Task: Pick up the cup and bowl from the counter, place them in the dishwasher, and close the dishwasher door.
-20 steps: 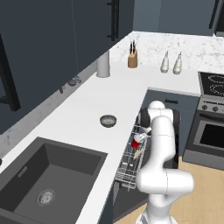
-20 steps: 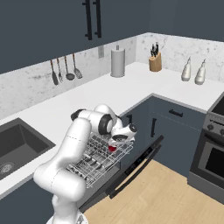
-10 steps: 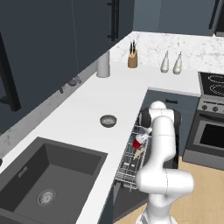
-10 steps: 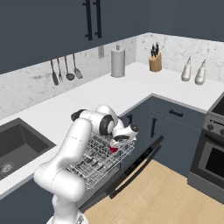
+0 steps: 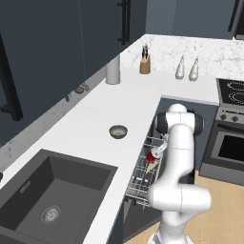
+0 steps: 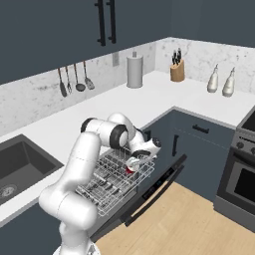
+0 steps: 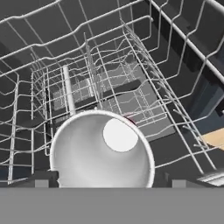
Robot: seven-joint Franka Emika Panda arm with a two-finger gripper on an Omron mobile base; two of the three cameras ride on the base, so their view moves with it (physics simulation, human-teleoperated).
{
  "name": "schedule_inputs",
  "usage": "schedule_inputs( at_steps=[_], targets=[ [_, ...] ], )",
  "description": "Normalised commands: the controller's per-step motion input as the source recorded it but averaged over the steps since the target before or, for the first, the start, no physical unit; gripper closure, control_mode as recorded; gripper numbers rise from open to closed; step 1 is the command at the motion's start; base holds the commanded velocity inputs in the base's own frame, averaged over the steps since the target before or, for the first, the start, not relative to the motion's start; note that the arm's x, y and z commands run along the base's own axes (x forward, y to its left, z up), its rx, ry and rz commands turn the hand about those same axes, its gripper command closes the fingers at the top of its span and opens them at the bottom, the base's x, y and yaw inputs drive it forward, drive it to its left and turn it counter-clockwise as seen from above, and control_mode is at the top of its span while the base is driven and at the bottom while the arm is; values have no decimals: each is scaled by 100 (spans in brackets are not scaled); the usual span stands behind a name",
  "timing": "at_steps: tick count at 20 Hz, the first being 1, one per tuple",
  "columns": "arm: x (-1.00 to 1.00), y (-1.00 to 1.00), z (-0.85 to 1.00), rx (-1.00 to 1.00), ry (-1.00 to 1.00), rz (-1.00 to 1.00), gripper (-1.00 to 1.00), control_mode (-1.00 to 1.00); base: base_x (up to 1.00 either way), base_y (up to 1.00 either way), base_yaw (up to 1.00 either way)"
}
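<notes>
While the gripper (image 6: 133,164) hangs low in the dishwasher's wire rack (image 6: 112,182), its jaws grip the cup (image 7: 101,150), mouth facing the hand camera, rack wires close on all sides. Door (image 6: 149,191) is dropped open, floor beyond free. Left base view adds the bowl (image 5: 118,131) on the counter (image 5: 90,124), near the sink (image 5: 45,195).

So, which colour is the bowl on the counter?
Grey metallic, dark outside: the bowl shows best in the left base view.
</notes>
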Motion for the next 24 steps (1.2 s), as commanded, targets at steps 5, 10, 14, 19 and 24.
schedule_inputs(
  at_steps=[5, 10, 14, 19, 24],
  targets=[
    [-43, 2, 100, 4, -1, 0, -100, -100, 0, 0, 0],
    [-22, 5, 100, 1, -1, 0, -100, -100, 0, 0, 0],
    [-2, 1, 100, 6, 5, -3, -100, -100, 0, 0, 0],
    [-5, 0, 99, 7, 0, -1, -100, -100, 0, 0, 0],
    [0, 26, 73, 9, 5, -1, -100, -100, 0, 0, 0]
  ],
)
